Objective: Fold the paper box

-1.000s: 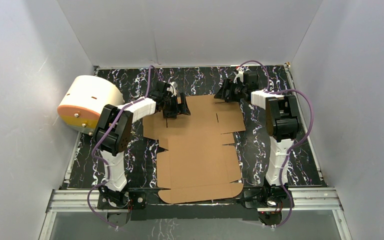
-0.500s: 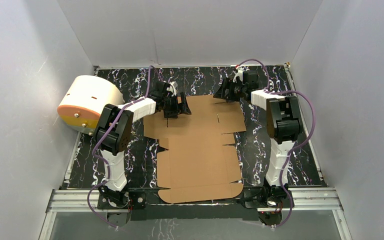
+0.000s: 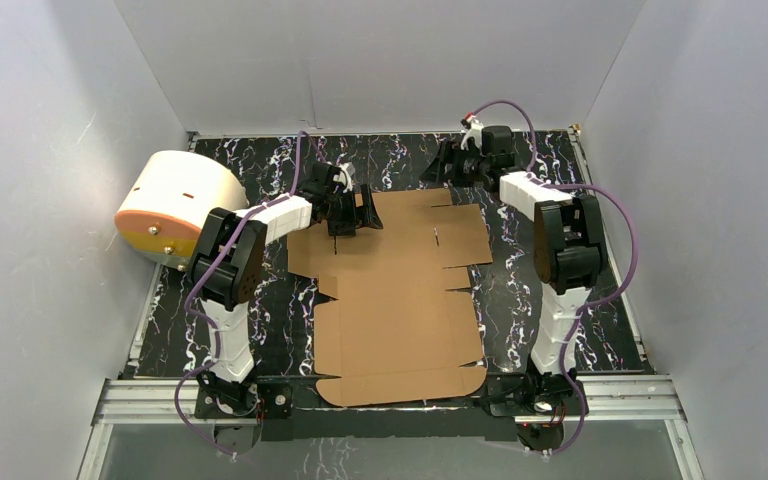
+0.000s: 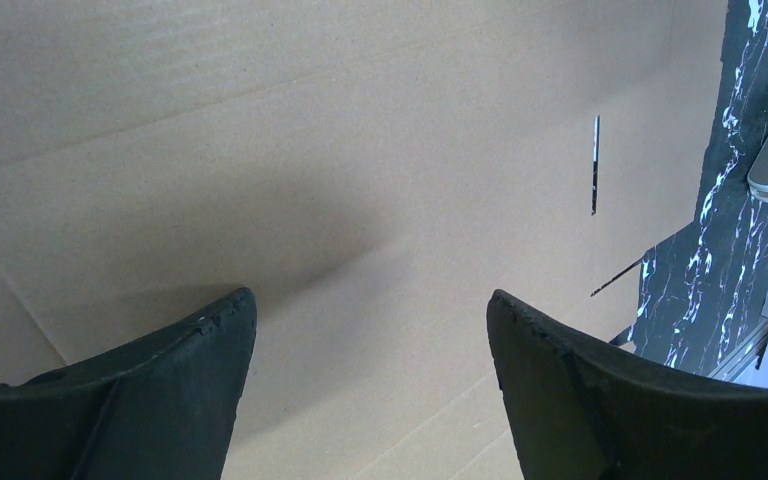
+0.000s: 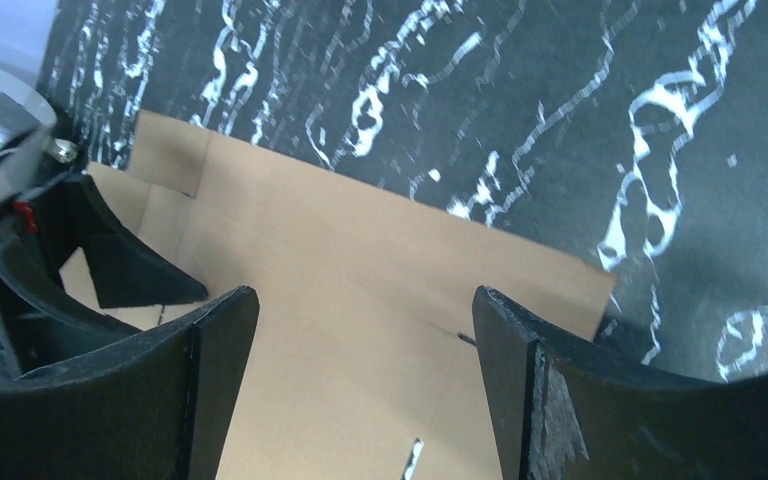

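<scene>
Two arms reach to the far end of the desk (image 3: 600, 300), black with white marbling. The paper box (image 3: 400, 300) is not folded at all: a flat brown cardboard sheet lying in the middle of the desk, long axis running 12 to 6 o'clock, rounded flap at the 6 o'clock edge between the arm bases, notched tabs along both long sides. The left gripper (image 3: 352, 213) sits over the sheet's 11 o'clock corner, jaws wide with nothing between them. In the left wrist view bare cardboard fills the frame under the black fingers (image 4: 190, 380), with a thin slit (image 4: 595, 165) toward 2 o'clock; can't tell if the fingertips touch the sheet. The right gripper (image 3: 444, 166) hangs at the sheet's 1 o'clock, just past the far edge and over bare desk, jaws also spread wide and holding nothing. In the right wrist view the sheet's far edge and corner appear above its fingers (image 5: 520, 380), and the other gripper shows at 9 o'clock. A cream-white cylinder (image 3: 175, 200) with an orange face lies on its side at the desk's 10 o'clock edge, well apart from the sheet.
</scene>
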Tool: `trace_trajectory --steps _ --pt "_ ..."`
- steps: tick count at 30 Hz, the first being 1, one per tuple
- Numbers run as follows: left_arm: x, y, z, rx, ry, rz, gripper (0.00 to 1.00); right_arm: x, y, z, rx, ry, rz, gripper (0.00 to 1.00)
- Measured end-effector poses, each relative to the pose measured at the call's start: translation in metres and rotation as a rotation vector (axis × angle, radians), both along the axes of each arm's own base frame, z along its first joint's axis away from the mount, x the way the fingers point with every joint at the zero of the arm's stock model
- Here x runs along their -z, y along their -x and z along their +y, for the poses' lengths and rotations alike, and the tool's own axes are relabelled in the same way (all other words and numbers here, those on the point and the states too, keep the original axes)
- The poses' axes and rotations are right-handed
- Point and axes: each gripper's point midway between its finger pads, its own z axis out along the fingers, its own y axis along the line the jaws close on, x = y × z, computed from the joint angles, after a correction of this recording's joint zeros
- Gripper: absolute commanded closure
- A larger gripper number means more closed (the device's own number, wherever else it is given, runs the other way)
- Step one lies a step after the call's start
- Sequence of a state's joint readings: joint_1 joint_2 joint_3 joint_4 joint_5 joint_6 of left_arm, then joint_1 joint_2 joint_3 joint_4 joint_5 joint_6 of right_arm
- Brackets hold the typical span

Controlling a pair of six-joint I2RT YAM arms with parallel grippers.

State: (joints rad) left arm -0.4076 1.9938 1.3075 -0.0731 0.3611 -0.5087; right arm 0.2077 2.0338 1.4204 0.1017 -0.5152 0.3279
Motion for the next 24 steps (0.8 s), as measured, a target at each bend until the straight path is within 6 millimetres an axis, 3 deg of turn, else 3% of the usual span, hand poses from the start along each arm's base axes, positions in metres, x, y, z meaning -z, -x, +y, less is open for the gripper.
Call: trace_trajectory --steps 6,12,17,20,24 --pt "0.000 0.000 0.000 0.001 0.001 0.000 0.18 -0.027 -0.005 0.028 -0.047 -0.018 -0.068 0.12" --pt "0.000 0.000 0.000 0.001 0.001 0.000 0.18 -0.017 -0.001 0.043 -0.078 -0.017 -0.051 0.12" --pt "0.000 0.000 0.000 0.000 0.001 0.001 0.18 -0.005 0.002 0.030 -0.057 -0.009 -0.020 0.12" --pt "0.000 0.000 0.000 0.000 0.001 0.001 0.18 -0.001 0.001 0.011 -0.022 -0.005 -0.001 0.12" --pt "0.000 0.000 0.000 -0.002 0.000 0.001 0.17 -0.012 -0.001 -0.018 0.033 -0.008 -0.013 0.12"
